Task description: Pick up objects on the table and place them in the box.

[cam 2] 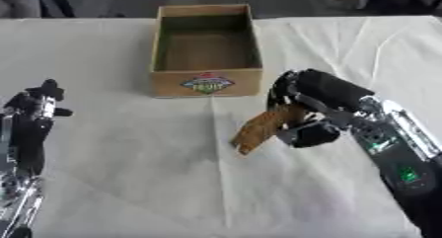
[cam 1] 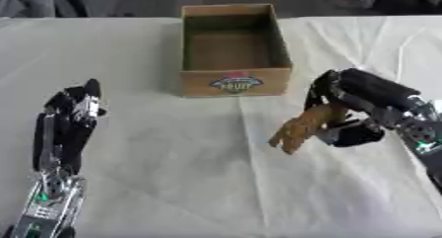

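White tablecloth [cam 1: 172, 158], open box [cam 1: 233, 49] beyond.

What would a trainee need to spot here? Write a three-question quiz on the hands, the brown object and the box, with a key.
1. True or false: the brown object lies inside the cardboard box.
2. Which hand holds the brown object: A) left hand, B) right hand, C) neither?
3. Fill in: the cardboard box stands at the ___ side of the white cloth.

Key: 1 false, since the right hand's fingers hold it in front of the box. 2 B. 3 far.
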